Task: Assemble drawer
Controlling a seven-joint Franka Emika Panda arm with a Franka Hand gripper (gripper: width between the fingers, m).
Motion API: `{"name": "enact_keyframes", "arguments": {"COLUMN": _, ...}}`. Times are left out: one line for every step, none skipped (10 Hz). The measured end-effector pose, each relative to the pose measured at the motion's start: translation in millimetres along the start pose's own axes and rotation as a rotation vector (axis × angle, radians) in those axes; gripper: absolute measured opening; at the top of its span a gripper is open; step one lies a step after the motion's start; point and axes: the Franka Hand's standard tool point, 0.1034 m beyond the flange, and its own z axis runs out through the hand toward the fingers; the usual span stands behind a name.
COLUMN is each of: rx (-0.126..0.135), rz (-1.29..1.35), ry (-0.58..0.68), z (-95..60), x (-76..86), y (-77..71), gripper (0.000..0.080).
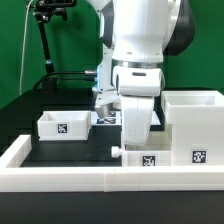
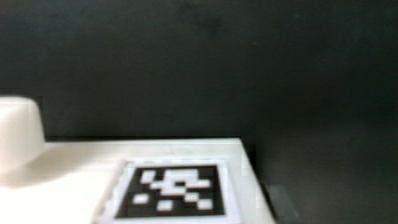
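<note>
In the exterior view, one small white tray [image 1: 64, 124] with a tag lies on the black table at the left. The large hollow shell [image 1: 195, 122] stands at the right, a tag on its front. A second small white tray [image 1: 142, 158] with a tag lies by the front wall, next to the shell. My gripper [image 1: 135, 140] hangs straight down right over this second tray; its fingertips are hidden by the tray's front side. The wrist view shows a white tagged surface [image 2: 175, 190] very close, with a blurred white lump [image 2: 15, 140] beside it. No fingers show there.
The long low white border wall [image 1: 100, 180] runs along the front and up the exterior view's left. The marker board [image 1: 104, 117] lies behind my arm. A black stand [image 1: 45, 45] with a cable rises at the back left.
</note>
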Motion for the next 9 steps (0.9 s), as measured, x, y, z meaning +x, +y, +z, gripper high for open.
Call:
{"name": "enact_keyframes", "arguments": {"rx": 0.0, "rz": 0.0, "ry": 0.0, "z": 0.0, "x": -0.1, "y": 0.0, "gripper": 0.0042}}
{"name": "enact_keyframes", "arguments": {"rx": 0.0, "rz": 0.0, "ry": 0.0, "z": 0.0, "x": -0.1, "y": 0.0, "gripper": 0.0042}}
{"name": "enact_keyframes", "arguments": {"rx": -0.003, "rz": 0.005, "ry": 0.002, "z": 0.3, "x": -0.9, "y": -0.4, "gripper": 0.0042}}
{"name": "enact_keyframes", "arguments": {"rx": -0.019, "rz": 0.021, "ry": 0.008, "z": 1.6, "x": -3.8, "y": -4.2, "gripper": 0.0042}}
{"name": "enact_keyframes", "arguments": {"rx": -0.015, "rz": 0.07, "ry": 0.011, "z": 2.6, "x": -0.7, "y": -7.7, "gripper": 0.0042}}
{"name": "enact_keyframes", "arguments": {"rx": -0.002, "rz": 0.125, "ry": 0.005, "z": 3.2, "x": -0.5, "y": -9.8, "gripper": 0.0042}}
{"name": "enact_keyframes", "arguments": {"rx": -0.004, "rz": 0.151, "ry": 0.007, "z": 2.4, "x": 4.8, "y": -8.9, "gripper": 0.0042}}
{"name": "enact_keyframes", "arguments": {"rx": -0.005, "rz": 0.154, "ry": 0.008, "z": 1.8, "x": 9.0, "y": -8.3, "gripper": 0.0042}}
{"name": "enact_keyframes", "arguments": {"rx": -0.007, "rz": 0.155, "ry": 0.009, "z": 1.1, "x": 12.9, "y": -7.4, "gripper": 0.0042}}
